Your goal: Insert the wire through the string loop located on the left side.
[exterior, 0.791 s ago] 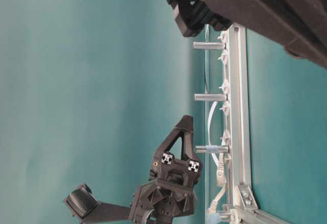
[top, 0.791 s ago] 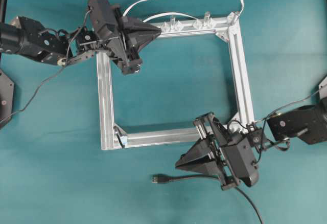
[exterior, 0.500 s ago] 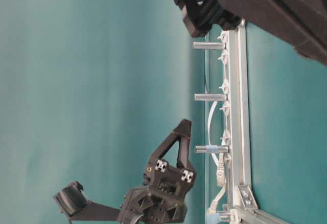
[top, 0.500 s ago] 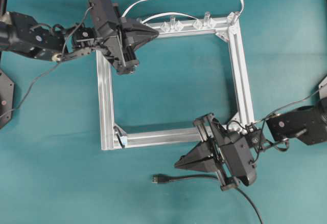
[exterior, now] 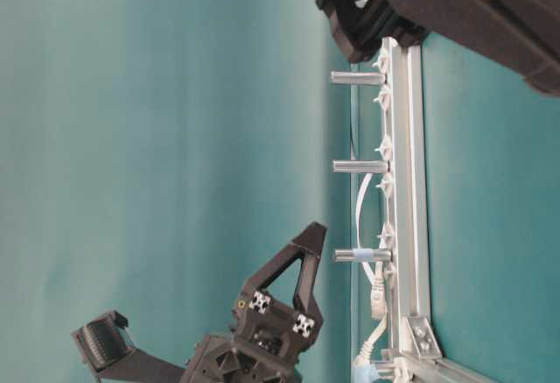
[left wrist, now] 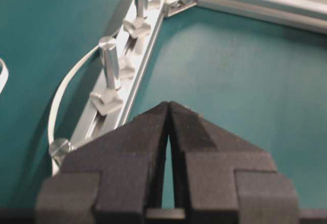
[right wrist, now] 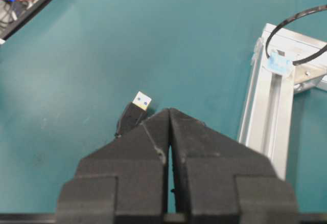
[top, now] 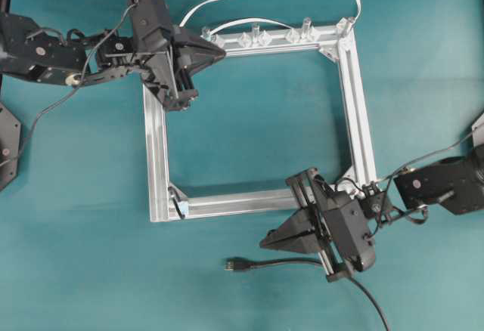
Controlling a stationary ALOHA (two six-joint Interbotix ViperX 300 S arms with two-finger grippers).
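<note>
Where the wire (top: 302,264) lies on the teal table (top: 91,255), its plug (top: 236,264) points left, outside the aluminium frame (top: 155,150), below the bottom rail with bare cloth all around it. The string loop (top: 178,208) hangs at the frame's bottom-left corner bracket, well left of the plug. Just beside the cable, the right tool (top: 265,243) hovers, clenched with nothing between its pads (tips meeting in the wrist view). The left tool (top: 221,54) sits at the frame's top-left corner, tips nearly together and empty, near the upright pegs (left wrist: 109,61).
</note>
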